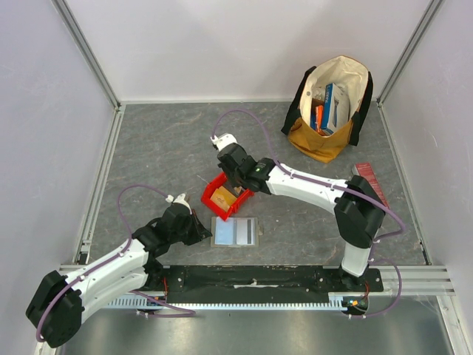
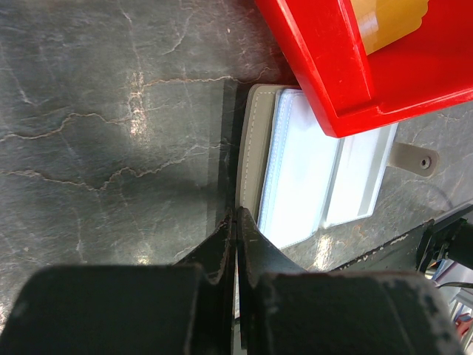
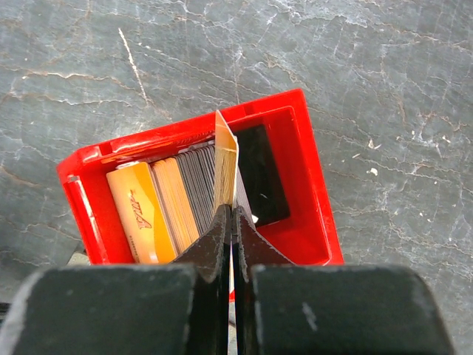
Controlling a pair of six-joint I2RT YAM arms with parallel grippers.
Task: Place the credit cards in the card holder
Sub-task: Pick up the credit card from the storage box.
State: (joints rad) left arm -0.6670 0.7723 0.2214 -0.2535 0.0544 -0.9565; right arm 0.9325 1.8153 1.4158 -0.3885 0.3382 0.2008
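Right wrist, right gripper [image 3: 230, 214]: fingers pressed together on the lower edge of a tan card [image 3: 226, 166], which stands on edge between them.
Tan card: over the red bin [image 3: 318, 222], its top corner standing higher than the row inside.
Credit cards [image 3: 181, 196]: packed upright in the bin, orange ones at the left and grey ones toward the middle, with a black card at the right end.
Left wrist, left gripper [image 2: 235, 222]: fingers closed tip to tip at the near edge of the card holder's grey cover; whether the cover is caught between them cannot be told.
Card holder [image 2: 255, 140]: lying open and flat on the table [image 2: 111, 148], clear sleeves facing up, a snap tab [image 2: 414, 159] sticking out on one side.
Bin and holder, top view: the bin sits just behind the holder, mid-table, between the two arms.
Farther out: a cloth bag [image 1: 332, 103] holding upright boxes stands in the far right corner; a long red box [image 1: 369, 181] lies by the right arm's elbow.
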